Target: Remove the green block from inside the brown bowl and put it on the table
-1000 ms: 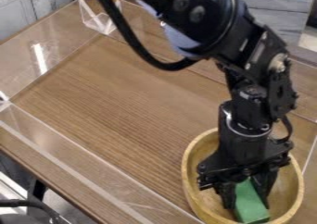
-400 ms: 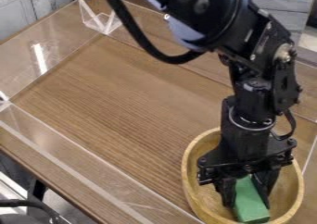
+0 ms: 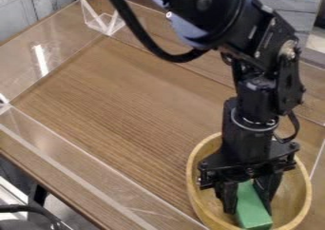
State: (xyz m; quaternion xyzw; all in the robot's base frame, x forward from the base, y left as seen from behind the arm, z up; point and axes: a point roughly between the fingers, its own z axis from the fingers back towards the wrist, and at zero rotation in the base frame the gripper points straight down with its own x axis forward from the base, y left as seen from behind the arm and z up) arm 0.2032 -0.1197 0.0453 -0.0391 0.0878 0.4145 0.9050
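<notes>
Table [image 3: 114, 110]: broad brown wood-grain top, low clear plastic walls [image 3: 45, 44] standing along its left and far edges; the left and middle stretch of the surface carries nothing that can be made out. Robot arm [image 3: 222, 20]: black, jointed, entering from the top edge and bending down toward the table's near right corner, with a black cable looping beside it. Brown bowl [image 3: 200, 182]: round, shallow, light tan wood with a thick rim, sitting on the table at the near right corner, partly cut by the lower edge of view. Gripper [image 3: 252, 198]: black, pointing almost straight down into the bowl, fingers clenched on the green block. Green block [image 3: 258, 213]: bright green bar, inside the bowl, lying toward its right half, its upper end caught between the fingers.
</notes>
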